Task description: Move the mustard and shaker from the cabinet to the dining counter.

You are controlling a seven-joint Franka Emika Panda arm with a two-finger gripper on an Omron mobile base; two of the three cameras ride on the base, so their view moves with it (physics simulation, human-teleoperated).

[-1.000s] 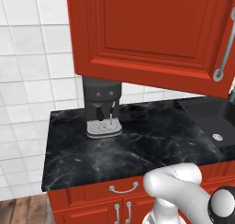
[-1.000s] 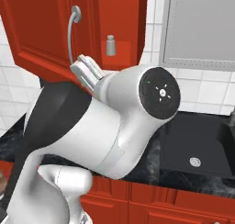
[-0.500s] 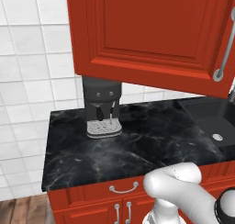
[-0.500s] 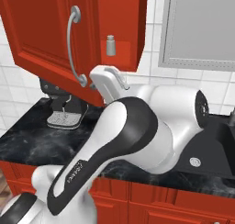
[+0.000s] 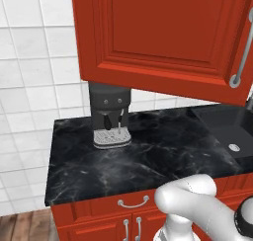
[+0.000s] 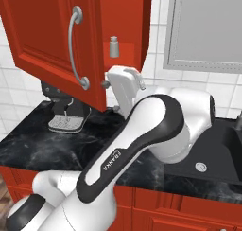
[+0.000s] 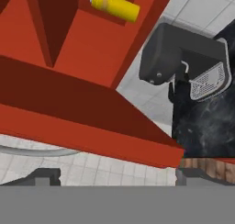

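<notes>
Hand view: mustard [image 7: 111, 5] upper left inside open cabinet [image 7: 82, 53]; shaker [image 6: 113, 46] on its shelf, upper centre of right base view. Arm has moved down beneath the door since a second ago. Gripper [image 7: 114, 177] parted, empty; reach starting.

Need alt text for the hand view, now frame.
The mustard sits inside the open red cabinet, seen rolled sideways from just below the door's edge. A dark coffee machine stands on the black marble counter at right, with white wall tiles behind.
</notes>
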